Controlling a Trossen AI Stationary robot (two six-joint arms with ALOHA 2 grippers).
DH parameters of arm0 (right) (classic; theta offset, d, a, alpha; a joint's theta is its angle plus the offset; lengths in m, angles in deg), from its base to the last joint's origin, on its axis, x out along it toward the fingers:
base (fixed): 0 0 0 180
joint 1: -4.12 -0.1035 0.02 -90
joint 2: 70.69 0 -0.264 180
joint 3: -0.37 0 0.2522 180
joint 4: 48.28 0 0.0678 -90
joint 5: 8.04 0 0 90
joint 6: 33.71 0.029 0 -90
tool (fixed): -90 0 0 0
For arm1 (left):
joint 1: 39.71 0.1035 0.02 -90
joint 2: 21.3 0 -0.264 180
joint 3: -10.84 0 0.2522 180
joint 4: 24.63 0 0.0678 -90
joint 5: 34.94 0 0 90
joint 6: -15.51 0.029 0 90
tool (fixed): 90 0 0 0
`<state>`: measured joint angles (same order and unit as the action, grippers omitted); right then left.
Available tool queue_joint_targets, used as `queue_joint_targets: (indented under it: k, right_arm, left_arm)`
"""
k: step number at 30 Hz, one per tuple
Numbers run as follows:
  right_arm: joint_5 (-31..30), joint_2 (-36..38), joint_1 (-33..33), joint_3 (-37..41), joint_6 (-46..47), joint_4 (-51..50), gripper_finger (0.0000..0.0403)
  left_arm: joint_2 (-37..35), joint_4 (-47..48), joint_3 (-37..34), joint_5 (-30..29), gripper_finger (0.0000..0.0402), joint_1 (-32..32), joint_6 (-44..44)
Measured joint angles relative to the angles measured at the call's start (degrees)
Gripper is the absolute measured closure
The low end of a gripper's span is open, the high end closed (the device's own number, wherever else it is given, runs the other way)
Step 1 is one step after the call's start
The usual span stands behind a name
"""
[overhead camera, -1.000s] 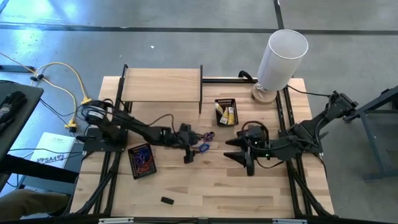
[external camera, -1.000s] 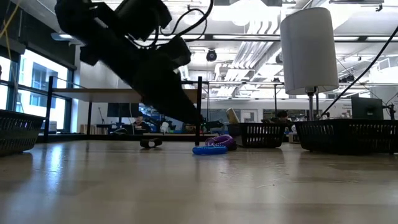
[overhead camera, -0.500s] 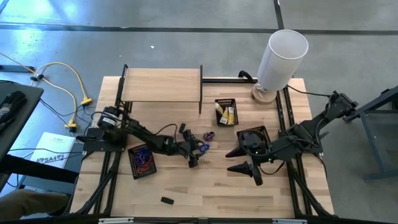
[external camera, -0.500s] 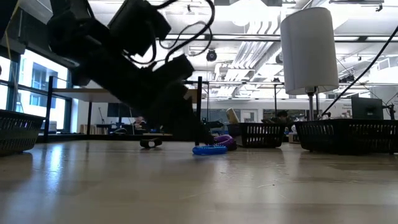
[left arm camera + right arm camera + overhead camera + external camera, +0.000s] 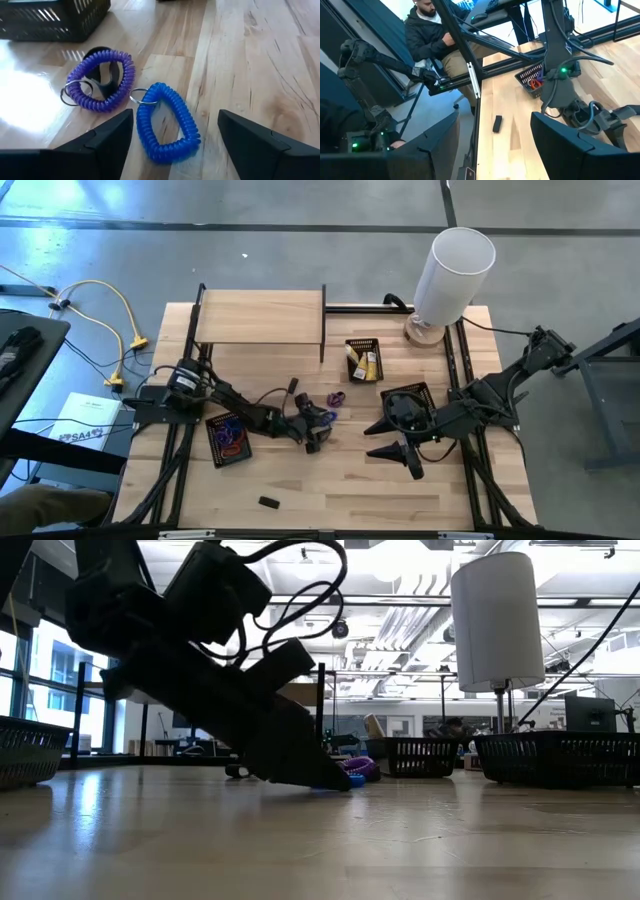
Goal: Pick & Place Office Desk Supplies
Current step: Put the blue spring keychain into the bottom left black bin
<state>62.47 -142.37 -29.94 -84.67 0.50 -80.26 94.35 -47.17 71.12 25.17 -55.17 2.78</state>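
Note:
A blue coiled loop (image 5: pixel 166 126) lies flat on the table between the two fingers of my left gripper (image 5: pixel 175 145), which is open and low over the wood. A purple coiled loop (image 5: pixel 101 80) lies just beyond it, over a black piece. In the high view my left gripper (image 5: pixel 318 432) sits mid-table beside the blue loop (image 5: pixel 326 418) and the purple loop (image 5: pixel 336 398). My right gripper (image 5: pixel 392 448) hangs open above the table's right half, holding nothing. A small black block (image 5: pixel 268 502) lies near the front edge.
A black mesh tray (image 5: pixel 228 438) holding coloured loops sits left of my left gripper. Another tray (image 5: pixel 363 358) with yellow packets stands farther back, and a third (image 5: pixel 412 402) lies under the right arm. A wooden shelf (image 5: pixel 260 315) and a tall white cylinder (image 5: pixel 455 268) stand at the back. A person (image 5: pixel 437 35) sits beyond the table.
My left gripper has come down toward the table and tipped its fingers lower, ending astride the blue loop, still open. My right gripper has turned at the wrist while its fingers swung a little toward the front. The loops have not moved.

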Motion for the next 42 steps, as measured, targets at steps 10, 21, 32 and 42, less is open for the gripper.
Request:
queue_joint_targets:
  k: [10, 21, 32, 42]
  right_arm:
    - [0.0, 0.0, 0.0, 0.0, 0.0, 0.5, 0.0171]
    - [-0.1, 0.0, 0.8, 0.0, 0.6, 1.5, 0.0171]
    - [-0.1, 0.0, 0.8, 0.0, 0.5, 4.0, 0.0171]
    - [-1.8, 0.0, 0.8, 0.0, 0.5, 4.1, 0.0171]
  left_arm:
    - [0.0, 2.8, 0.0, 2.6, 0.0217, 0.5, -4.7]
    - [2.1, 5.4, 0.0, 1.2, 0.0324, -1.4, -5.4]
    - [0.1, 7.1, -0.1, -0.1, 0.0385, -5.2, -4.9]
    - [-16.5, 18.8, -0.2, -1.0, 0.0385, -6.2, -1.8]
